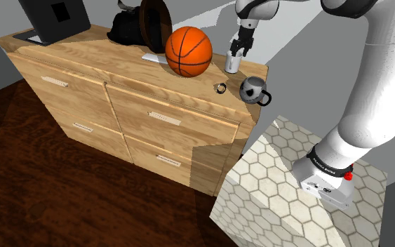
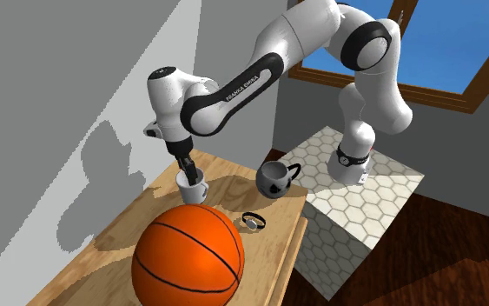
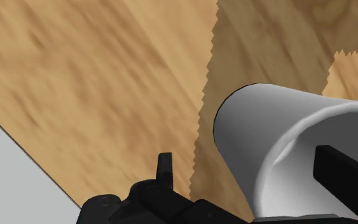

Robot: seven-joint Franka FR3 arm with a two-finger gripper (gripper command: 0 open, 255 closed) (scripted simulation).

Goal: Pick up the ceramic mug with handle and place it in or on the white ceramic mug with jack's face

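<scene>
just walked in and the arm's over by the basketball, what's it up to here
The arm's black gripper is down at a small pale mug standing on the wooden dresser, beside the basketball. Its fingers stand apart, one inside the rim and one outside, not yet closed on the wall, so the mug is not lifted. The dark round mug with a face stands nearby at the dresser's corner.

View edges cut off the white mug and the basketball.
</scene>
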